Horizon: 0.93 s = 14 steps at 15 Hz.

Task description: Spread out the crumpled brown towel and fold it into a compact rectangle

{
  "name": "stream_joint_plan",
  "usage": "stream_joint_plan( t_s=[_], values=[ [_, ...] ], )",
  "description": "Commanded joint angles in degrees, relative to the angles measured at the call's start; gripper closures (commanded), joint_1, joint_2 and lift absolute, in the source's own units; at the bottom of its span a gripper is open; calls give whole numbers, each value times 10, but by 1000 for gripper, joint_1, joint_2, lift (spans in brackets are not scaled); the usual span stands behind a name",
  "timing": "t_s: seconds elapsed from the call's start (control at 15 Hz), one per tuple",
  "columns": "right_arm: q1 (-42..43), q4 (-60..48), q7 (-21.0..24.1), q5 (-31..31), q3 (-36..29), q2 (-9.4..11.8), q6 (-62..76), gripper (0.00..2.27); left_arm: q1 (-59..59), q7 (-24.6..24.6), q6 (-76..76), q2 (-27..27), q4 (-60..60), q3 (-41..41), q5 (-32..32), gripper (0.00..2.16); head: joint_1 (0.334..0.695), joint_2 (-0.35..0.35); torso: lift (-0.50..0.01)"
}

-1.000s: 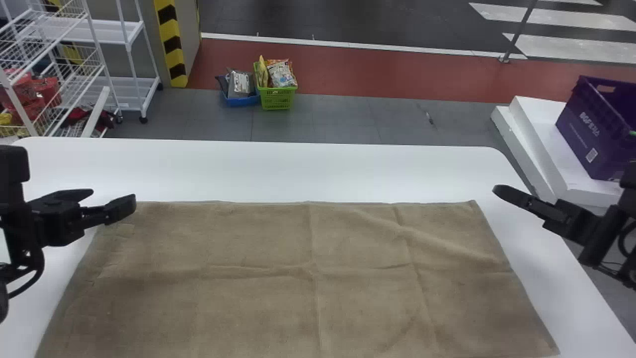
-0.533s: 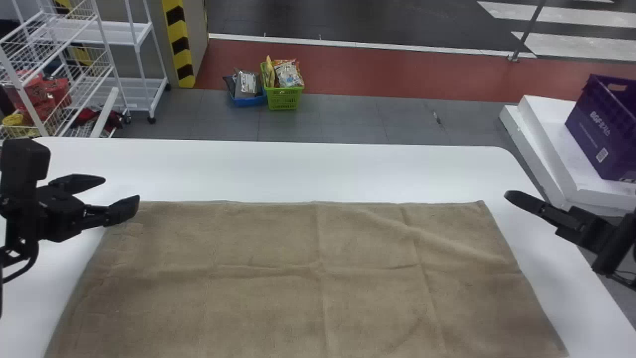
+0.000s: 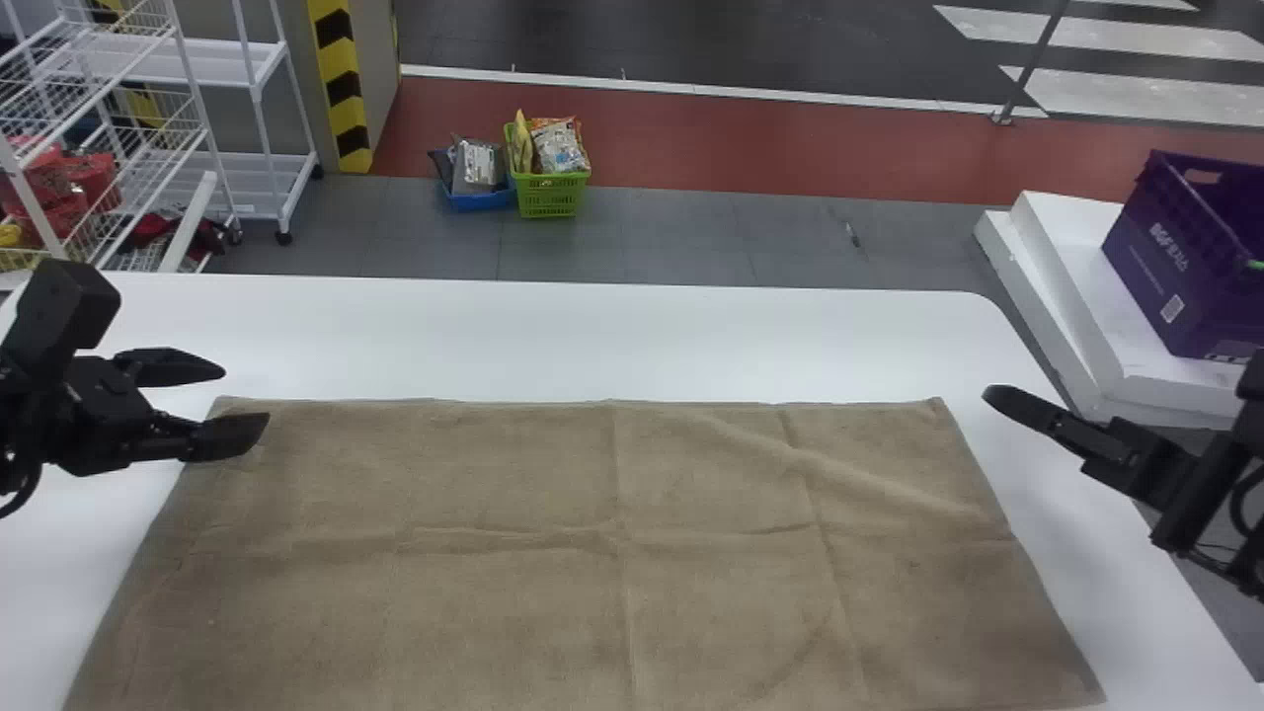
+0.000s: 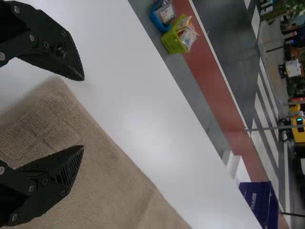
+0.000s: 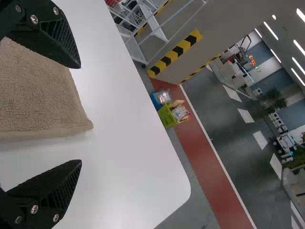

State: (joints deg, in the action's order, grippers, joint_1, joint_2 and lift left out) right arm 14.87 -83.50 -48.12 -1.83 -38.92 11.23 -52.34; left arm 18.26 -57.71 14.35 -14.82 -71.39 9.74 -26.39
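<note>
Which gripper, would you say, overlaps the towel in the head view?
The left gripper; the right gripper appears there beyond the right edge of the towel.

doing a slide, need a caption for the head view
Creased brown towel spread on a white table, robot jaws near both far corners.

Brown towel spread flat on white tbl, w/ creases & diag. ridge.

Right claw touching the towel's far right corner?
Apart. The head view shows white tabletop between the right claw and the towel corner; in the right wrist view, neither fingertip meets the corner.
</note>
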Motion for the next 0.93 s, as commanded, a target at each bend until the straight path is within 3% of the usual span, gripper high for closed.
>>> stream_joint_plan(
  t_s=[0.0,0.87],
  values=[
    [-4,0,-3,-1,-10,0,0,113,25,1,-2,0,25,-17,-21,394,695,-140,-127],
    [-8,13,-5,-14,-26,11,12,110,71,-43,0,-26,81,-44,-78,397,695,-151,-127]
  ],
)
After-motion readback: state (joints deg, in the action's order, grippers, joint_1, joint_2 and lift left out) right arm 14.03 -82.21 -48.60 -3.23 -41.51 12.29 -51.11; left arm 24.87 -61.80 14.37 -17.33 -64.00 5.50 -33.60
